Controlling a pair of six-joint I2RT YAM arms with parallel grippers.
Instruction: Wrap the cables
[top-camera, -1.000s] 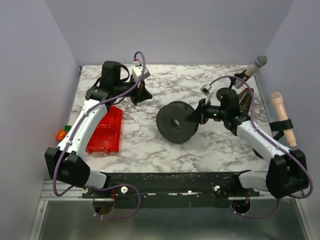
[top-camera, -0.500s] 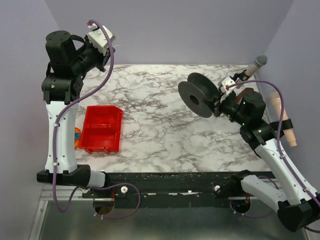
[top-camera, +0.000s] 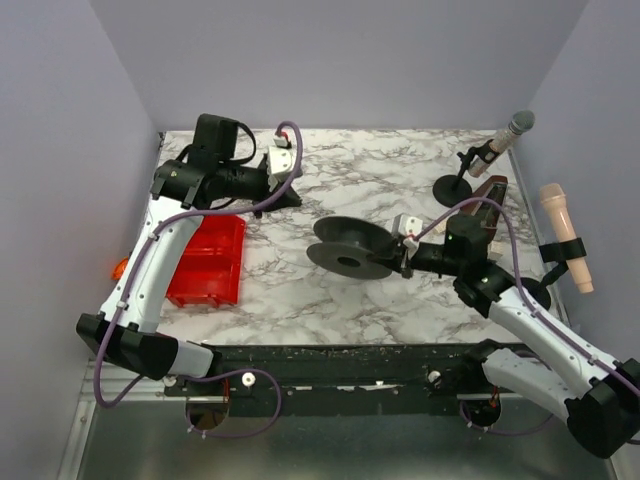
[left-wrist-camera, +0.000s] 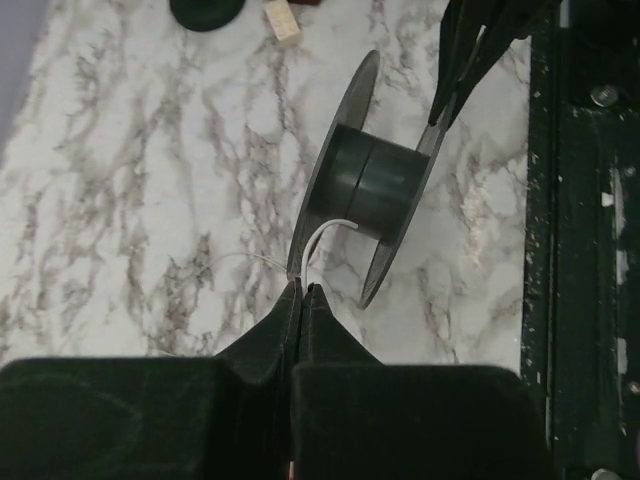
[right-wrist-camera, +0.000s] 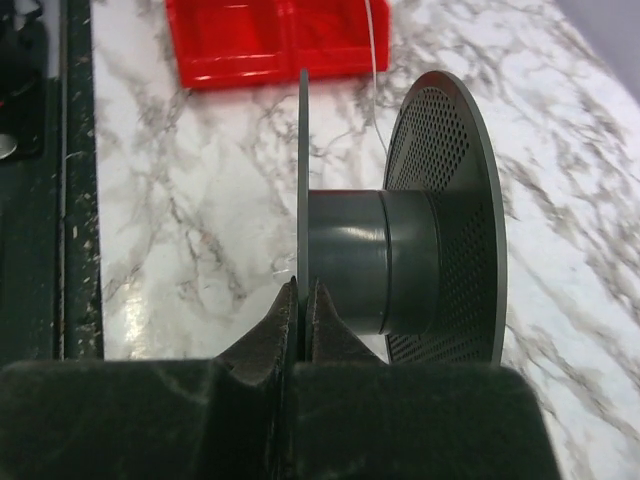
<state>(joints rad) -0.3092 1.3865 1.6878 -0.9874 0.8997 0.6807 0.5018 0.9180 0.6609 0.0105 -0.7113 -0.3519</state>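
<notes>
A dark grey spool (top-camera: 350, 250) hangs over the middle of the marble table (top-camera: 300, 300). My right gripper (top-camera: 405, 262) is shut on the rim of its thin flange. In the right wrist view the gripper (right-wrist-camera: 302, 290) pinches that flange beside the spool core (right-wrist-camera: 355, 260), with the perforated flange (right-wrist-camera: 450, 220) beyond. My left gripper (top-camera: 292, 196) is shut on a thin white cable (left-wrist-camera: 318, 235). In the left wrist view the gripper (left-wrist-camera: 301, 290) holds the cable just short of the spool (left-wrist-camera: 375, 185), and the cable's short free end sticks out in front of the spool.
A red bin (top-camera: 210, 260) lies at the left, also in the right wrist view (right-wrist-camera: 270, 40). A microphone on a black stand (top-camera: 490, 148) stands at the back right. A beige microphone (top-camera: 565, 235) is clipped at the right wall. A small orange object (top-camera: 120, 268) lies off the left edge.
My left arm has come down from high at the back left to the back middle. My right arm has carried the spool left and down, and it now lies flatter.
</notes>
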